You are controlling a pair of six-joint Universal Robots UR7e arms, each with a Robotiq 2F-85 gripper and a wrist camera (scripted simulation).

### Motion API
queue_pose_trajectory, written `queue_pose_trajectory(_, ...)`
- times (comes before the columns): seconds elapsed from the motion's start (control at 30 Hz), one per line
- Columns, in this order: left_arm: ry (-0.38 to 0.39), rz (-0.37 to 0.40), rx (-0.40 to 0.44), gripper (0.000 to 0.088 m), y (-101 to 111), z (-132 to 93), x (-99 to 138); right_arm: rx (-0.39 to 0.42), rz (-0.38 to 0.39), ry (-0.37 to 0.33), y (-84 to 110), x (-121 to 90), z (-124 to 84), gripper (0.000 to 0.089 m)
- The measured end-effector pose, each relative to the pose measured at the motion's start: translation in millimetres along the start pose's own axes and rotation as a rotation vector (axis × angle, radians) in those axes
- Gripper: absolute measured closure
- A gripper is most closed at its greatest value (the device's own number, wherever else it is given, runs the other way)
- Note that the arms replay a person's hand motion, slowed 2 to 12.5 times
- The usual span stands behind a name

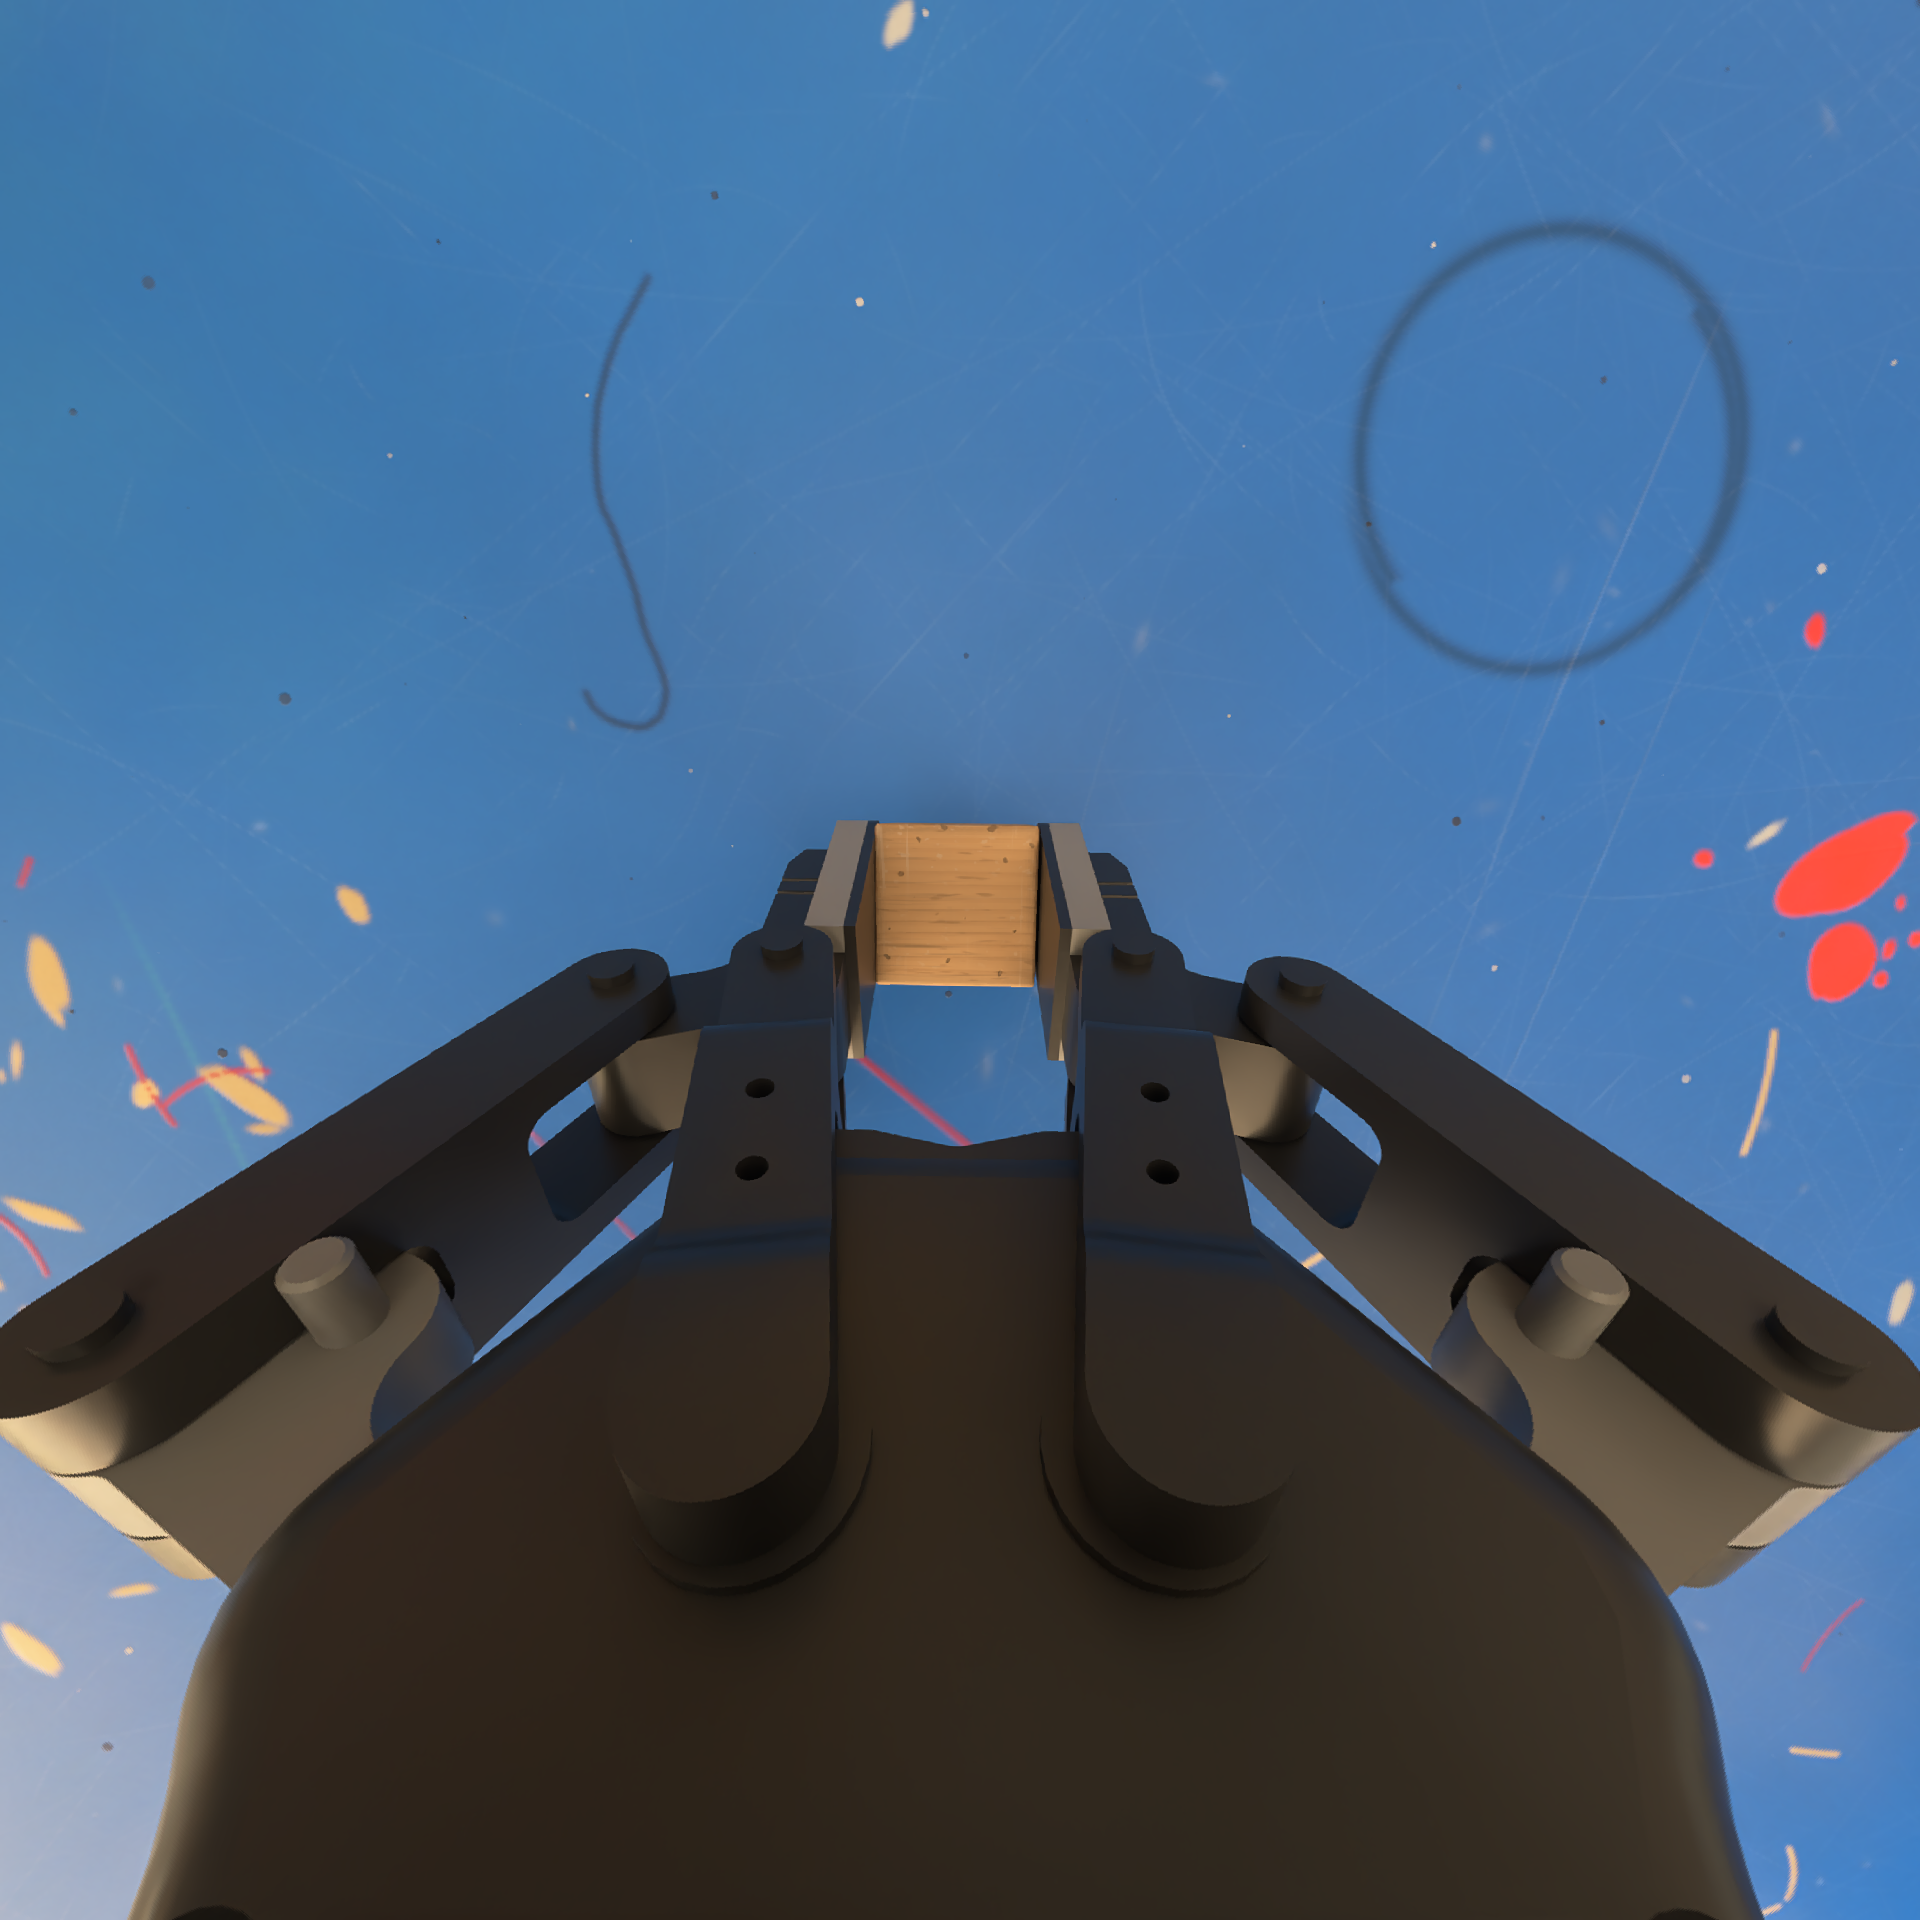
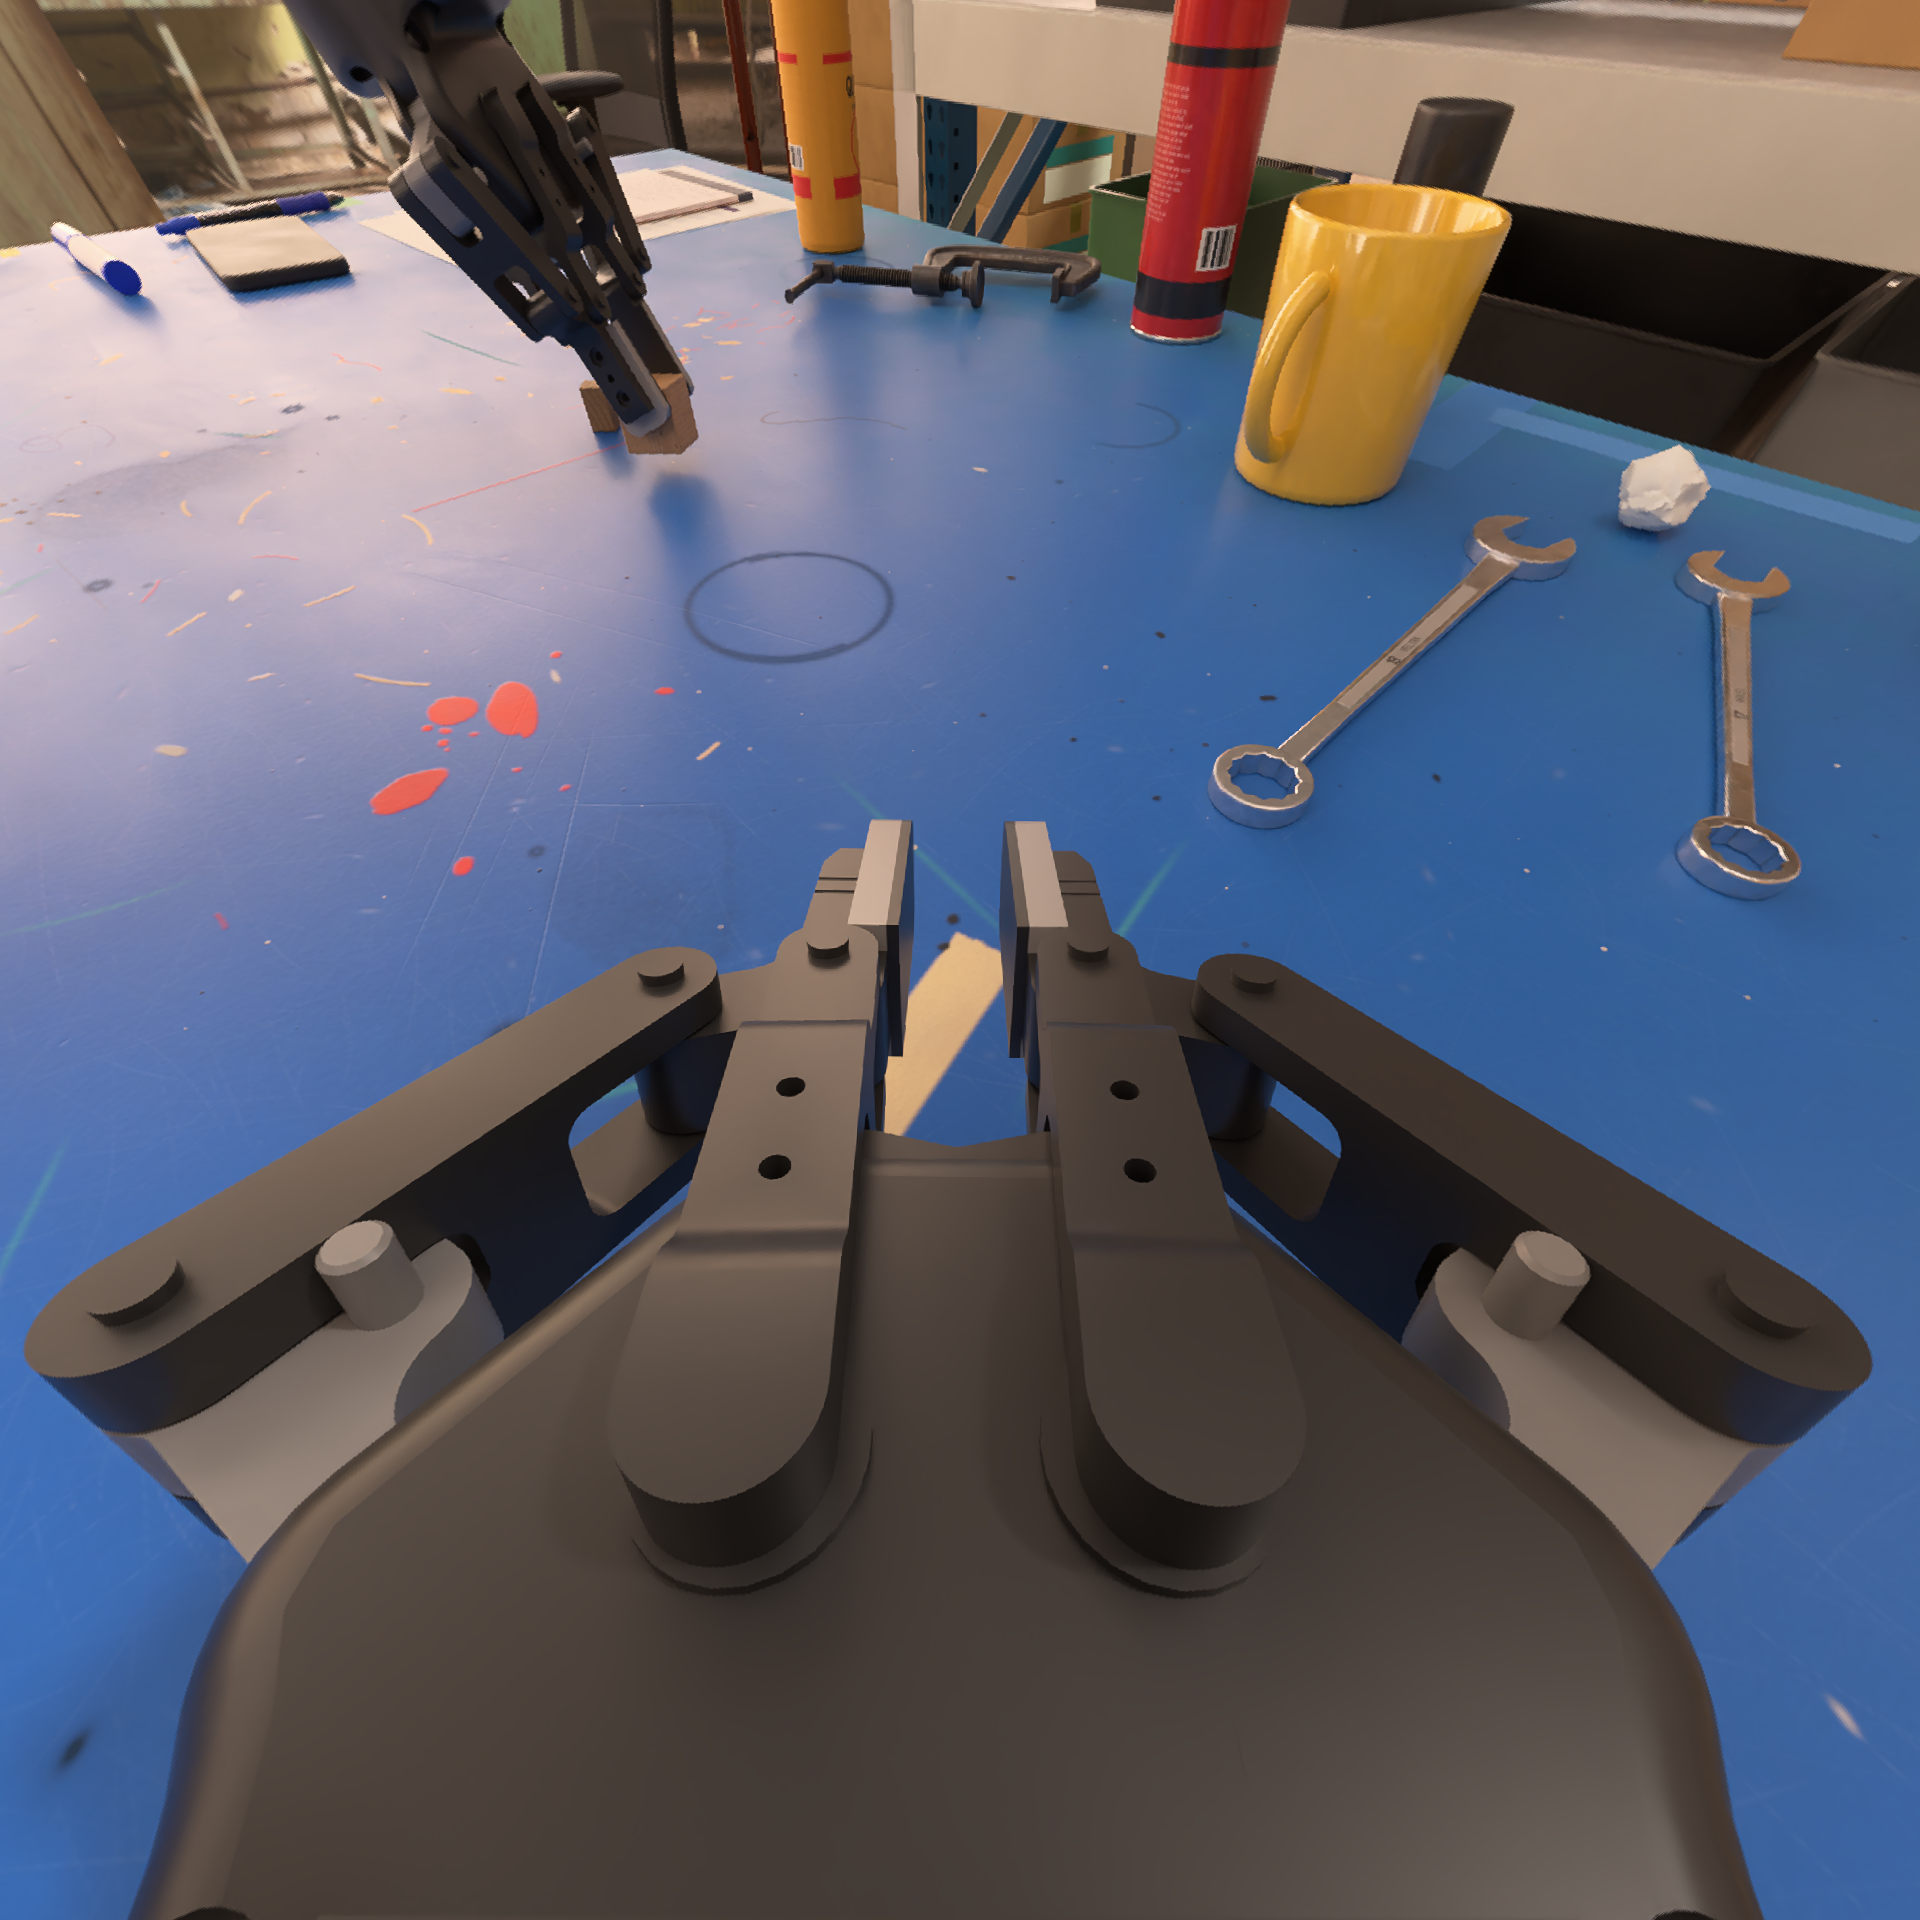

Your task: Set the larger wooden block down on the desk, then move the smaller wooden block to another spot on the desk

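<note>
My left gripper (image 1: pixel 956 831) is shut on the larger wooden block (image 1: pixel 956 902), gripped by its sides over the blue desk (image 1: pixel 935 468). In the right wrist view the left gripper (image 2: pixel 649 410) holds this block (image 2: pixel 670 424) low at the far left of the desk (image 2: pixel 935 623); I cannot tell if it touches. The smaller wooden block (image 2: pixel 594 405) sits just behind it, partly hidden by a finger. My right gripper (image 2: pixel 958 873) hovers over the near desk, empty, with a narrow gap between its pads.
A yellow mug (image 2: pixel 1361 343), two wrenches (image 2: pixel 1382 665) (image 2: pixel 1735 717) and a white crumpled ball (image 2: pixel 1660 486) lie on the right. A red can (image 2: pixel 1195 177), orange can (image 2: pixel 821 125) and C-clamp (image 2: pixel 956 275) stand at the back. Markers (image 2: pixel 99 260) and a black pad (image 2: pixel 268 252) lie far left.
</note>
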State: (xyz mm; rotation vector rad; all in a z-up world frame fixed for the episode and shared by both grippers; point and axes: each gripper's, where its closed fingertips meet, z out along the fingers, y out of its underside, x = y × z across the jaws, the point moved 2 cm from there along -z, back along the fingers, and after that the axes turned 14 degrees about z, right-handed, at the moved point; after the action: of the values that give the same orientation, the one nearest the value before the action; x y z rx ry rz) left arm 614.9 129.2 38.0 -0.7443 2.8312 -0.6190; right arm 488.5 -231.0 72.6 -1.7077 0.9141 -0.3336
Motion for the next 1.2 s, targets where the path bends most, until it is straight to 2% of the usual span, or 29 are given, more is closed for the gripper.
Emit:
queue_pose_trajectory(0.5,0.017,0.012,-0.028,0.0620,1.3,0.5,2.4,-0.018,-0.028,-0.009,2.6,-3.7,2.2,0.0736)
queue_pose_trajectory(0.77,0.013,0.025,-0.031,0.0554,4.4,-15.8,3.0,-0.014,-0.057,-0.007,2.7,-5.3,2.2,0.0739)
queue_pose_trajectory(1.2,0.000,0.065,-0.028,0.0551,13.2,-47.0,14.8,0.023,-0.078,-0.058,-0.6,-8.9,0.3,0.0715)
